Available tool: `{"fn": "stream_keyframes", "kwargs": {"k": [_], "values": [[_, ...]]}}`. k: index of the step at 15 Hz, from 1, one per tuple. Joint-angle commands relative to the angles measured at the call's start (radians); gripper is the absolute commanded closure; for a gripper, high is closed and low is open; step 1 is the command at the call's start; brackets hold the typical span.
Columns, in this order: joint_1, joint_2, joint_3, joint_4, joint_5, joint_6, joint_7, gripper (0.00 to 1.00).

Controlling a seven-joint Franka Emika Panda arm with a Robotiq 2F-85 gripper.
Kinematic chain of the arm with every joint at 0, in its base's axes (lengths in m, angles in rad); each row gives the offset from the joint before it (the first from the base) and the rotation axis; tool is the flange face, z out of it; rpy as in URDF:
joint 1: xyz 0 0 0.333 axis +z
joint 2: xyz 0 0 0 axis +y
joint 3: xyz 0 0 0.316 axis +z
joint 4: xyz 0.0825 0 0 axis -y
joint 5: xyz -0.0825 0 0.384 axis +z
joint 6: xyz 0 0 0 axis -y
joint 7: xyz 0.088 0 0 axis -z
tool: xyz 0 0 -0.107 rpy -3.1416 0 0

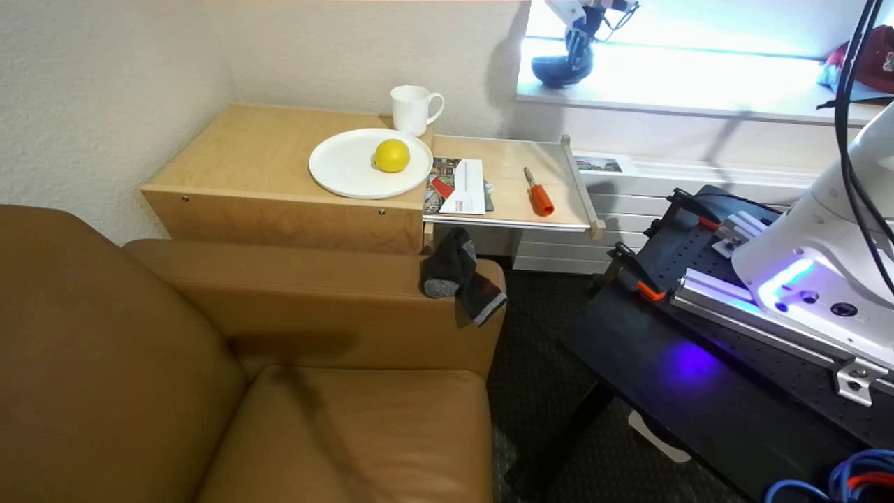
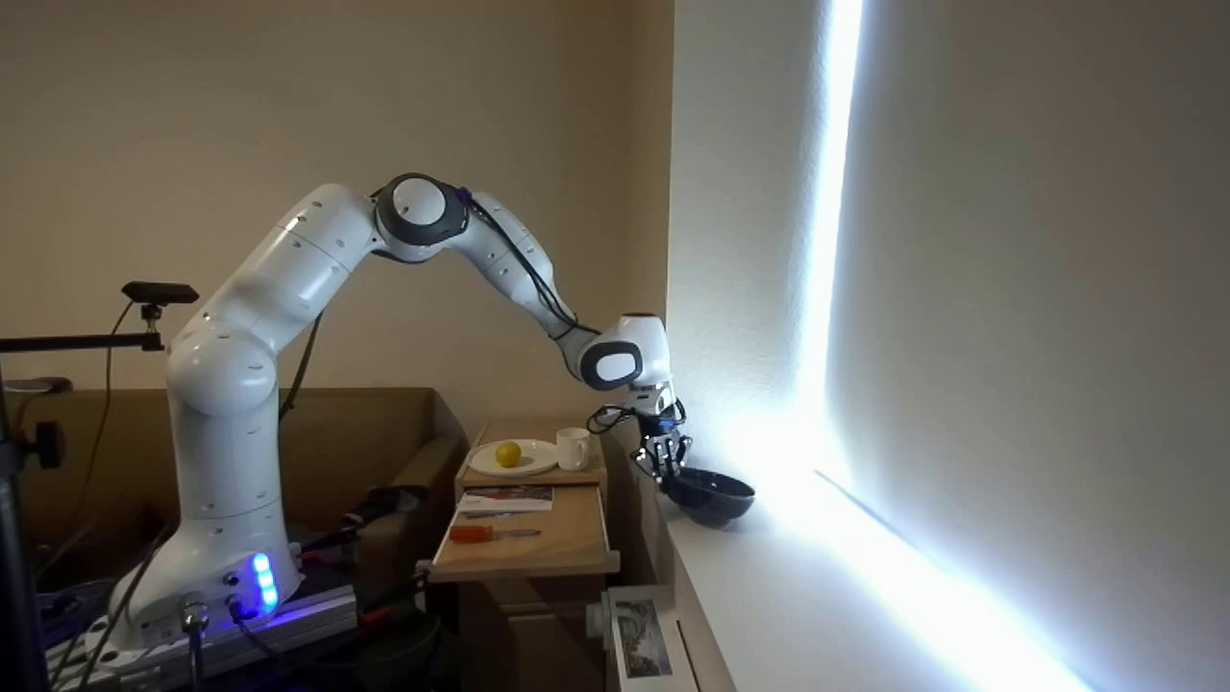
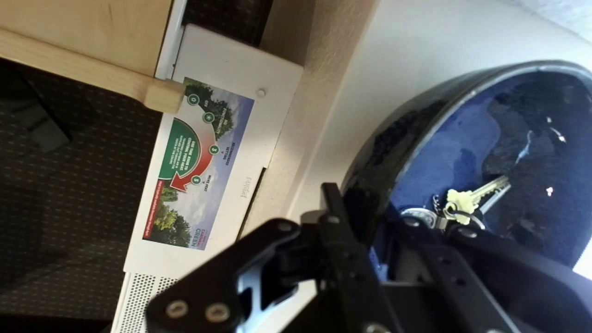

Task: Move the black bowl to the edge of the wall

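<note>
The black bowl (image 1: 547, 69) stands on the window sill in both exterior views (image 2: 713, 500). It looks tilted, its rim higher on the gripper's side. In the wrist view the bowl (image 3: 462, 143) shows a blue glazed inside with keys (image 3: 467, 199) in it. My gripper (image 2: 667, 471) is at the bowl's near rim. In the wrist view the gripper (image 3: 360, 203) has one finger outside the bowl and one inside, shut on its side; the inner fingertip is partly hidden. The off-white wall (image 1: 335, 56) also shows beside the window (image 2: 735, 240), close to the bowl.
The sill (image 2: 769, 586) runs along the window. Below it are a radiator (image 2: 639, 639) and a pull-out shelf (image 1: 503, 154) with an orange screwdriver (image 1: 541, 199). A white plate (image 1: 342, 164) with yellow fruit and a white mug (image 1: 408, 112) stand on the cabinet. A cap (image 1: 876, 59) lies on the sill.
</note>
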State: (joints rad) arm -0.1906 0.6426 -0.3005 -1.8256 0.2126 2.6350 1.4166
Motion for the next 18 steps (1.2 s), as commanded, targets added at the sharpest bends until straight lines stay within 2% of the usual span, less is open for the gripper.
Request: {"fn": "stream_keyframes", "kwargs": {"k": [1, 6, 11, 18], "values": [[0.002, -0.019, 0.014, -0.016, 0.011, 0.069, -0.025, 0.95], [0.018, 0.039, -0.011, -0.045, -0.005, 0.167, -0.011, 0.95], [-0.003, 0.126, -0.031, -0.053, 0.01, 0.263, -0.026, 0.95], [-0.06, 0.137, -0.012, -0.081, 0.057, 0.373, -0.088, 0.95]]}}
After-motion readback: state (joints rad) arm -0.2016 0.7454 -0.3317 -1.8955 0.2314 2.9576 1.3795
